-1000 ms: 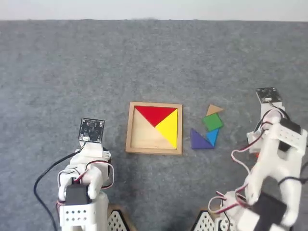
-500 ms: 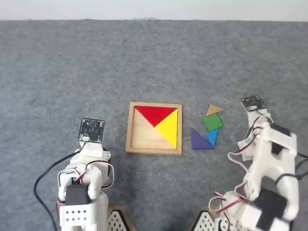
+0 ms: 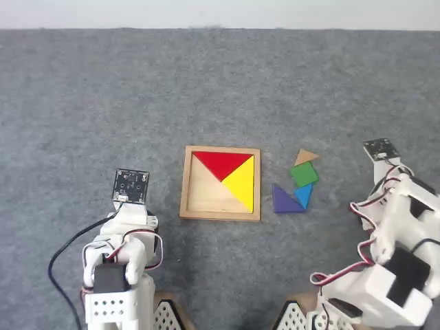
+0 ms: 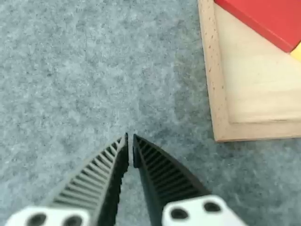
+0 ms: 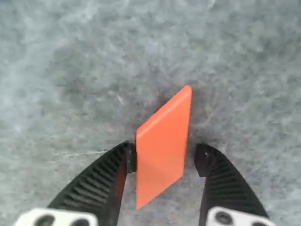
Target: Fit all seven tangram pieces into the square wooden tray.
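The wooden tray [image 3: 184, 180] sits mid-table on the grey mat [image 3: 103, 89], with plenty of open mat around it. The red triangle [image 3: 221, 163] and yellow triangle [image 3: 242, 184] fill its far and right part, and the rest is bare wood. Just off its right rim bunch a tan triangle [image 3: 304, 157], green square [image 3: 304, 174], blue piece [image 3: 304, 196] and purple triangle [image 3: 284, 200]. The orange parallelogram [image 5: 163, 145] lies flat between the right gripper's [image 5: 164, 157] spread fingers, one touching its edge. The left gripper [image 4: 130, 139] is by the tray's corner, nearly closed and holding nothing.
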